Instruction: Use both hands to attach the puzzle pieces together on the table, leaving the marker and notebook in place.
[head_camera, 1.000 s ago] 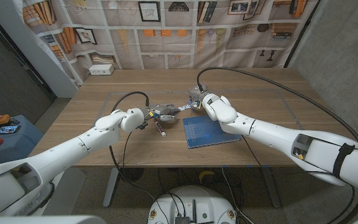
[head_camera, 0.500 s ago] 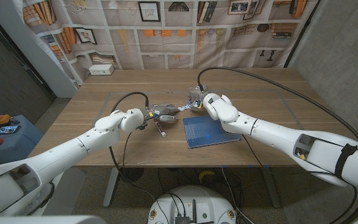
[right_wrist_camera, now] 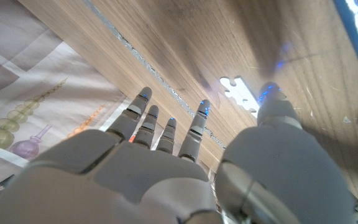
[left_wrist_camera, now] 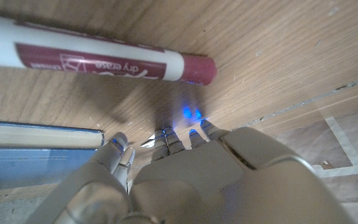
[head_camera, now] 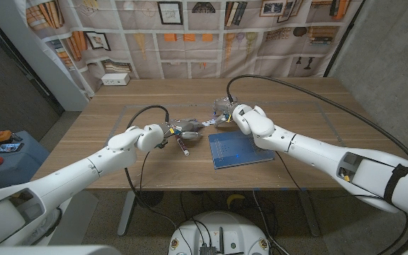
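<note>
White puzzle pieces [head_camera: 204,124] lie on the table between my two hands. My left hand [head_camera: 178,130] reaches to their left end, and in the left wrist view the left hand [left_wrist_camera: 185,174] has its fingertips down on the wood by a sliver of white piece [left_wrist_camera: 148,142]. My right hand [head_camera: 227,115] is at their right end. In the right wrist view the right hand [right_wrist_camera: 179,162] has its fingers spread and its thumb beside a white jigsaw piece [right_wrist_camera: 240,94]. Neither hand grips anything.
A dry-erase marker [head_camera: 183,146] with a dark red cap [left_wrist_camera: 191,67] lies just in front of my left hand. A blue notebook [head_camera: 239,149] lies in front of my right hand. Tape lines mark the wooden table [head_camera: 296,106].
My right arm has shifted slightly to the right; its hand stays at the pieces. The left hand, marker and notebook have not moved.
</note>
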Controlling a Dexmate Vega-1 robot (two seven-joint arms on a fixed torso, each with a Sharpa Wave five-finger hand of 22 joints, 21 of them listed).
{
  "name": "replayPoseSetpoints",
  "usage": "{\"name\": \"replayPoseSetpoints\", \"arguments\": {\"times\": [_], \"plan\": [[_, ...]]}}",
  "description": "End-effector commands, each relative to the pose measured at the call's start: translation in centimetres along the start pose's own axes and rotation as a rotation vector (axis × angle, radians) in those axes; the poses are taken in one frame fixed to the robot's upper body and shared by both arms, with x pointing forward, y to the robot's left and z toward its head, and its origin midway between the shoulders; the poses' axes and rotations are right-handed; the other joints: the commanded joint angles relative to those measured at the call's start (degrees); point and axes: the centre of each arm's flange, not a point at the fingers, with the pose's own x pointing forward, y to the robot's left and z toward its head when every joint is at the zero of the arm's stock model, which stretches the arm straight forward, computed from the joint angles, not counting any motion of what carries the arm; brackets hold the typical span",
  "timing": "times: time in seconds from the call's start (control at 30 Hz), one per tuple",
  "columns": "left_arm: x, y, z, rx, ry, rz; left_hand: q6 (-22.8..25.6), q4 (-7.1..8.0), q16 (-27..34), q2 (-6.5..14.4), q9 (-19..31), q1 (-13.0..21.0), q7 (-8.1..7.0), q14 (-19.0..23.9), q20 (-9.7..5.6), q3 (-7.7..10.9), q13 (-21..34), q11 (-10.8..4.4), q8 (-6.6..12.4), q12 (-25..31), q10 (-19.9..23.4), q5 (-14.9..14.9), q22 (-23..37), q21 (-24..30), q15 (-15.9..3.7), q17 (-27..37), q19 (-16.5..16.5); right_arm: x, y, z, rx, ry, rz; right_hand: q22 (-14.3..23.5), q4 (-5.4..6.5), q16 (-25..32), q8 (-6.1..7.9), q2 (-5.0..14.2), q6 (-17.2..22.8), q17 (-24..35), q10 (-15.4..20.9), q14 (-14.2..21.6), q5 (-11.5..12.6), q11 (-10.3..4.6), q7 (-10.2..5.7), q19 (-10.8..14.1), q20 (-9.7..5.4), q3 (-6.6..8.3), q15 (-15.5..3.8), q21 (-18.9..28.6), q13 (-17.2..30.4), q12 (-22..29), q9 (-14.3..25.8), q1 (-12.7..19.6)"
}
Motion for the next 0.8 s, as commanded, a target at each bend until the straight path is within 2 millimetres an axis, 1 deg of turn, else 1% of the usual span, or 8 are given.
{"name": "replayPoseSetpoints", "arguments": {"times": [0.03,0.1,0.33,0.4,0.43,0.5,0.67,0.8], "plan": [[-0.4,0.1,0.2,-0.003,0.013,0.01,0.64,-0.29,-0.12,5.28,0.07,0.46,0.63,-1.24,-2.06,0.44,0.39,0.47,0.33,0.26,1.67,-0.04,0.1,0.2,-2.54,0.03,-6.51,-0.7,-0.4,-1.0,0.116,-0.022,-0.016,0.31,1.14,-0.21,-0.47,0.41,-0.52,0.2,-0.06,-0.34,0.65,0.13,-0.15,-0.22,0.08,-1.3,0.02,0.01,0.24,0.42,0.16,-2.77],[-0.4,0.1,0.2,-0.002,0.015,0.011,0.68,-0.33,-0.13,5.27,0.07,0.48,0.64,-1.25,-2.05,0.45,0.39,0.42,0.34,0.27,1.7,-0.05,0.1,0.2,-2.55,0.03,-6.5,-0.8,-0.4,-1.2,0.143,-0.021,-0.021,0.32,1.72,-0.14,-0.56,0.81,-0.4,0.24,0.21,-0.25,0.73,0.0,-0.17,-0.19,-0.07,-1.8,0.01,0.07,0.24,0.57,0.18,-3.89],[-0.5,0.2,0.2,0.005,0.008,0.011,0.87,-0.49,-0.12,5.27,0.07,0.54,0.65,-1.21,-2.02,0.51,0.39,0.38,0.39,0.27,1.76,-0.08,0.1,0.18,-2.57,0.03,-6.48,-1.2,-0.2,-1.6,0.204,-0.007,-0.045,0.33,3.29,0.17,-0.81,2.12,-0.03,0.37,1.1,0.27,0.86,-0.26,-0.3,0.1,-0.31,-2.77,-0.39,0.26,0.22,0.95,0.2,-6.63],[-0.5,0.2,0.2,0.003,0.009,0.014,0.9,-0.53,-0.13,5.27,0.08,0.56,0.61,-1.21,-2.02,0.53,0.39,0.37,0.4,0.27,1.77,-0.09,0.1,0.17,-2.59,0.03,-6.48,-1.2,-0.1,-1.7,0.218,-0.001,-0.049,0.33,4.45,0.43,-1.0,3.34,0.27,0.48,1.79,0.73,0.94,-0.32,-0.35,0.39,-0.5,-3.2,-0.69,0.38,0.21,1.15,0.2,-8.44],[-0.4,0.2,0.2,0.003,0.015,0.013,0.9,-0.55,-0.12,5.27,0.08,0.56,0.62,-1.18,-2.04,0.54,0.39,0.32,0.39,0.27,1.78,-0.09,0.1,0.17,-2.57,0.03,-6.46,-1.2,0.0,-1.7,0.224,0.0,-0.05,0.33,4.73,0.53,-1.06,3.61,0.35,0.51,1.95,0.93,0.95,-0.34,-0.36,0.46,-0.53,-3.32,-0.6,0.4,0.21,1.19,0.19,-8.89],[-0.4,0.2,0.2,0.001,0.013,0.013,0.93,-0.59,-0.1,5.27,0.08,0.58,0.63,-1.13,-2.03,0.55,0.39,0.32,0.4,0.27,1.81,-0.1,0.1,0.16,-2.58,0.03,-6.45,-1.2,0.1,-1.7,0.239,0.002,-0.058,0.33,5.17,0.63,-1.16,4.07,0.47,0.56,2.38,1.13,0.97,-0.3,-0.37,0.6,-0.59,-3.5,-0.65,0.44,0.2,1.31,0.18,-9.6],[-0.3,0.2,0.2,0.004,0.008,0.012,1.03,-0.68,-0.07,5.27,0.08,0.61,0.6,-1.02,-2.0,0.58,0.39,0.44,0.42,0.32,1.98,-0.11,0.09,0.15,-2.6,0.03,-6.46,-1.1,0.4,-1.8,0.271,0.017,-0.071,0.33,6.76,0.93,-1.33,6.11,1.19,0.76,3.3,1.64,0.99,-0.27,-0.41,1.01,-0.85,-3.79,-1.01,0.54,0.18,1.49,0.15,-11.84],[-0.2,0.3,0.1,0.006,0.004,0.011,1.12,-0.76,-0.09,5.26,0.08,0.63,0.67,-1.03,-2.04,0.61,0.39,0.31,0.44,0.33,2.02,-0.12,0.09,0.14,-2.61,0.03,-6.44,-0.8,0.7,-1.9,0.298,0.031,-0.079,0.32,7.34,1.07,-1.39,7.06,1.56,0.86,3.93,1.88,1.0,-0.37,-0.43,1.26,-1.0,-3.81,-1.27,0.59,0.16,1.63,0.13,-12.61]]}}
